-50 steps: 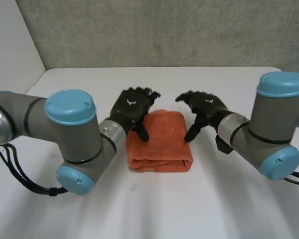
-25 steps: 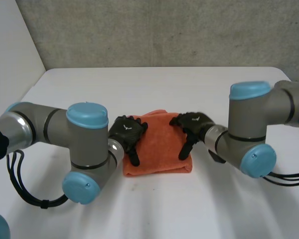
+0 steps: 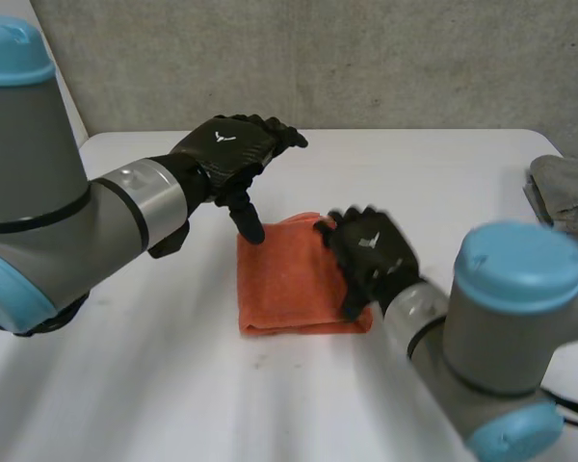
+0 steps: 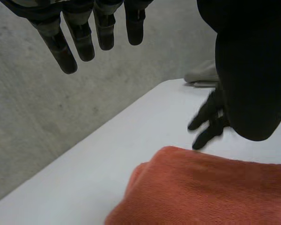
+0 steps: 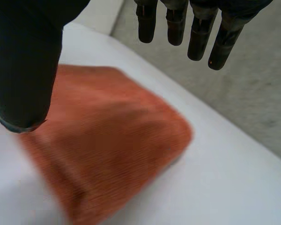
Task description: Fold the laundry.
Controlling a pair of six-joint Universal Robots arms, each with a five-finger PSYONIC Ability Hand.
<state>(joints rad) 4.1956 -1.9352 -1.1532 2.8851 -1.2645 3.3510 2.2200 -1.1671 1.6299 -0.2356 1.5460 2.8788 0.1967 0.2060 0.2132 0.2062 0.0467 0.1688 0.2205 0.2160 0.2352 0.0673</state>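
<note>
Change: my left hand (image 3: 233, 154) has lifted off the folded orange terry towel (image 3: 289, 289); my right hand (image 3: 371, 255) has drawn nearer along its right edge.
Left hand: above the towel's far-left corner, fingers straight and spread, thumb down.
Right hand: fingers apart, holding nothing.
Towel: flat, mid white table (image 3: 414, 164).

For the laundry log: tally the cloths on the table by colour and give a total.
Orange folded towel: 1
Grey cloth: 1
Total: 2
</note>
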